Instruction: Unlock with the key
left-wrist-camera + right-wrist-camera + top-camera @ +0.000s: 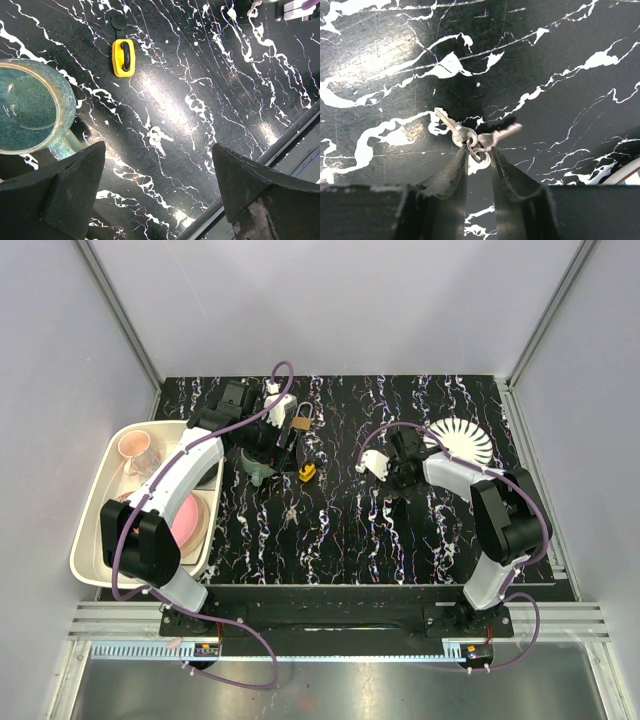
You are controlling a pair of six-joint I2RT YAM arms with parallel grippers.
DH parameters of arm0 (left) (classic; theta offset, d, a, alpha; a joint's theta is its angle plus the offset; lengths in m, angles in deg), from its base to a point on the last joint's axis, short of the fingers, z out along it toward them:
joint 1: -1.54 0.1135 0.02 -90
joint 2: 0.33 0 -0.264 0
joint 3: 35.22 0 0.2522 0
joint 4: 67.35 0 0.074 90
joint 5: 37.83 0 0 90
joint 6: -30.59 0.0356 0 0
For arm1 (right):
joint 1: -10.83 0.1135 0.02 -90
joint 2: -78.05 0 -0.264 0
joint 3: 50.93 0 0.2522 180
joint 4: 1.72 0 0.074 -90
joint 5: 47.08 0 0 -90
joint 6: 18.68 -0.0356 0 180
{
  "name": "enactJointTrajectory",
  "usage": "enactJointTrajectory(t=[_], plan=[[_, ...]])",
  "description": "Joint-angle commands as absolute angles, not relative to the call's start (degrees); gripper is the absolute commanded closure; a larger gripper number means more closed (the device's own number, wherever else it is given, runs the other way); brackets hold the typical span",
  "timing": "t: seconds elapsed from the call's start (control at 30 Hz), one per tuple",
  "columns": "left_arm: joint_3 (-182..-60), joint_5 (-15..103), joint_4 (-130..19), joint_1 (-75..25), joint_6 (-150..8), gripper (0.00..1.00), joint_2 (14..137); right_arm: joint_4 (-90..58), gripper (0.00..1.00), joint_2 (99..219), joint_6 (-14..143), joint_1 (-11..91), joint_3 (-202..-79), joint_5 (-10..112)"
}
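1. The right gripper (479,157) is low over the black, white-veined marble-pattern table (400,540), right of centre.
2. Its two dark fingers (451,172) stand narrow, with only a slim gap between the tips.
3. A pair of small silver metal keys on a ring (463,135) lies flat on the table at those tips. The ring sits in the gap, and one key points up-left while the other points right.
4. The right-hand key looks blurred. I cannot tell whether the fingers are already clamping the ring or only flanking it.
5. The brass padlock with a silver shackle (299,421) lies towards the far edge of the table, well apart from the right gripper and close beside the left arm's wrist.
6. The left gripper (157,165) hangs with its pincer spread wide, holding nothing.
7. A glazed teal ceramic mug (30,107) stands just beside its left finger, and a small yellow rectangular piece with a black slot (123,57) lies beyond on the table.
8. A small pale key-like shape (159,137) shows between the left fingers; it is too small to be sure of.
9. A cream plastic tray (95,540) at the left edge holds pink dishes (190,520).
10. A white ribbed fan-shaped disc (462,443) lies just behind the right arm.
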State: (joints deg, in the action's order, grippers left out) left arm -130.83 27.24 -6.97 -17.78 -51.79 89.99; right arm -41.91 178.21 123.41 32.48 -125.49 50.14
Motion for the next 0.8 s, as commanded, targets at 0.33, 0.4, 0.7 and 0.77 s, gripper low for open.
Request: enactJointTrajectory(t=[0.33, 0.4, 0.7, 0.77], plan=[[-130.72, 23.69, -8.94, -17.45, -51.94, 0.09, 89.93, -46.59, 1.0, 179.92, 122.91, 31.92, -130.17, 55.48], [-130.64, 23.25, -8.94, -17.45, -52.02, 0.09, 90.02, -46.5, 1.0, 178.34, 122.74, 31.92, -130.26, 56.01], [-130.2, 10.27, -11.74, -17.36, -52.37, 0.09, 90.11, -44.22, 1.0, 165.78, 119.4, 31.83, -129.82, 59.18], [-130.11, 6.83, -13.24, -17.45, -52.55, 0.1, 90.72, -43.87, 1.0, 163.58, 118.87, 31.92, -129.73, 60.31]])
